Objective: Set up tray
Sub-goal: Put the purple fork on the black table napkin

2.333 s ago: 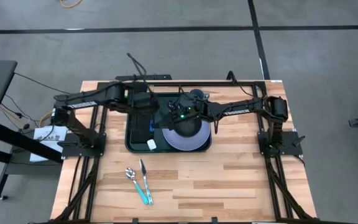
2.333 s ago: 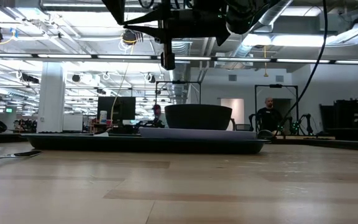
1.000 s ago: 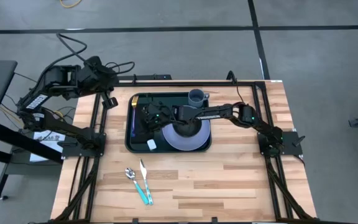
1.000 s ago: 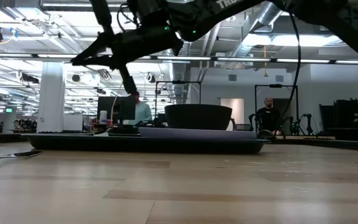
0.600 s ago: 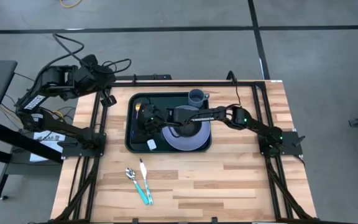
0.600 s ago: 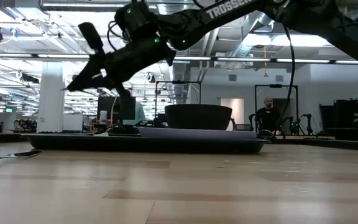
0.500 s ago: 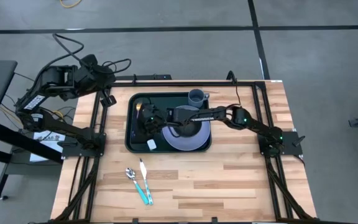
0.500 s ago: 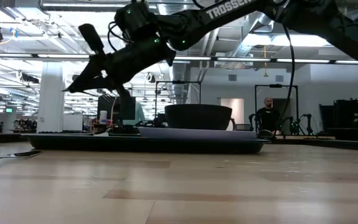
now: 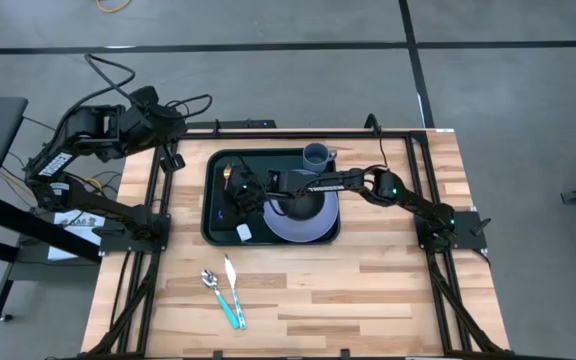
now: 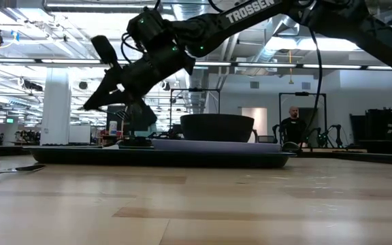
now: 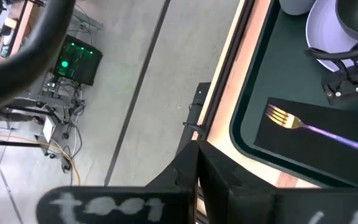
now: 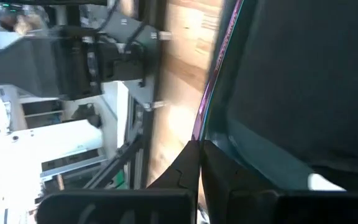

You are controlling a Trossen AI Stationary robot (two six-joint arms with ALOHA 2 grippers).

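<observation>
The dark green tray (image 9: 211, 228) lies flat on the far half of the wooden table. On it are a lavender plate (image 9: 306, 226) carrying a dark bowl (image 10: 216, 127), a grey cup (image 9: 316, 155), a black napkin (image 11: 316, 155) and a small white piece (image 9: 244, 232). My right gripper (image 9: 236, 189) reaches across the plate to the tray's left part and is shut on a fork (image 9: 226, 173) with a gold head and purple handle. My left gripper (image 9: 173, 157) waits shut beyond the table's far-left corner. My right gripper is pinched on the fork's purple handle (image 12: 205, 118), and the fork runs on forward from the fingertips, along them. The fingers (image 10: 107, 88) slant down toward the table's left. The fork is above the tray with its gold head (image 11: 278, 116) over the napkin.
A spoon and a knife with teal handles (image 9: 224, 292) lie on the bare wood near the table's left near part. Black frame rails (image 9: 158, 215) run along both sides of the table. The right arm's forearm (image 9: 328, 182) spans the plate and bowl.
My right gripper, shut on the fork, has tipped its fingers downward over the tray's left part, so the fork's head now points lower toward the napkin.
</observation>
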